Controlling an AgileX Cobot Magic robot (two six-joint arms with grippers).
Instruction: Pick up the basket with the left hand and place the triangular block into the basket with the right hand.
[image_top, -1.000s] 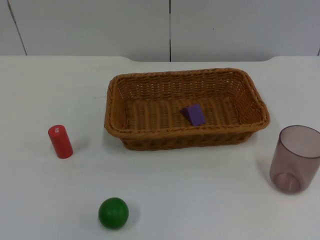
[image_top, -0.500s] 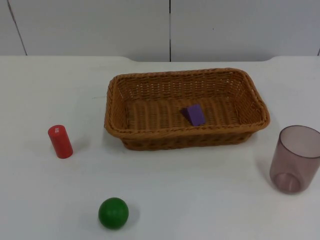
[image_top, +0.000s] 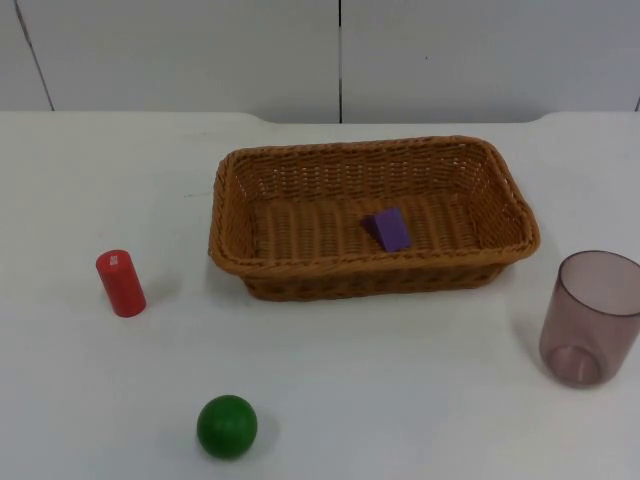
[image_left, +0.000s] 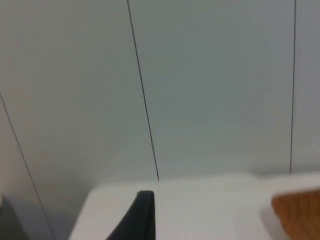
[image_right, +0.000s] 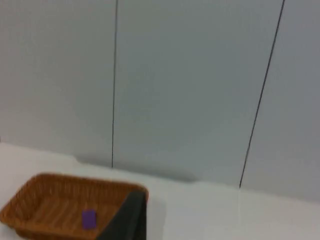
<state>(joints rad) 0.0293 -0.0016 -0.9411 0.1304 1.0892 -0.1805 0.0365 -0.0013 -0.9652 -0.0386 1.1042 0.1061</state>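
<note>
Wicker basket (image_top: 372, 215): brown, rectangular, standing on the white table (image_top: 400, 400) toward the grey partition wall (image_top: 200, 50). Contents: 1 purple triangular block (image_top: 390, 229), lying on the basket floor right of centre. No brand, label or writing can be read on any item.

Red cylinder (image_top: 120, 283): upright, well left of the basket. Green ball (image_top: 227, 426): near the front edge, apart from the cylinder. Translucent mauve cup (image_top: 590, 318): upright, right of the basket.

Left gripper (image_left: 142, 215): raised, facing the wall, 1 black fingertip visible; opening cannot be told, nothing seen held. Right gripper (image_right: 131, 215): raised likewise, facing the wall, basket and block at the lower left of its view; opening cannot be told.
</note>
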